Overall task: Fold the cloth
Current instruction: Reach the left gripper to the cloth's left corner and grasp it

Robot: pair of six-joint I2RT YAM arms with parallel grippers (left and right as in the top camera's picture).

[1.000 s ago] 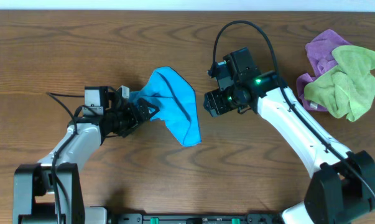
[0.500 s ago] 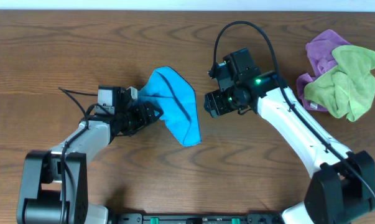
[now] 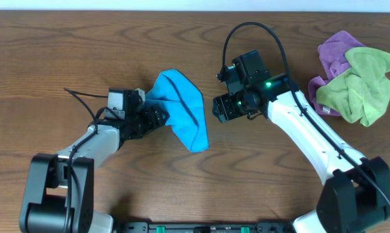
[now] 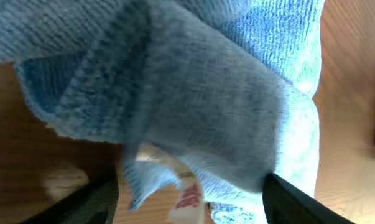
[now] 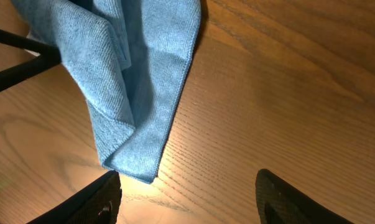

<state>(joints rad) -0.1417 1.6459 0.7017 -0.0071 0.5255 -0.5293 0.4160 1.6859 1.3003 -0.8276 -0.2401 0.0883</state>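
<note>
The cloth (image 3: 182,107) is a bright sky-blue towel lying crumpled and partly doubled over mid-table, with a long point toward the front. My left gripper (image 3: 157,116) is pushed in at its left edge. In the left wrist view the cloth (image 4: 206,93) fills the frame, and a loose flap with a white tag hangs between the wide-apart jaws of the left gripper (image 4: 190,193). The fingers are not pressed on it. My right gripper (image 3: 217,108) hovers open just right of the cloth. In its wrist view the cloth (image 5: 137,74) lies to the upper left and bare wood shows between the right gripper (image 5: 187,186) fingers.
A lime-green cloth (image 3: 359,87) lies bunched on a purple cloth (image 3: 334,55) at the far right. The table's back edge (image 3: 195,11) runs along the top. The left arm's black cable (image 3: 85,103) trails over the table to its left.
My left arm has slid right, bringing its jaws onto the cloth's left edge, and the jaws have narrowed somewhat. The cloth and the right arm have not moved.
</note>
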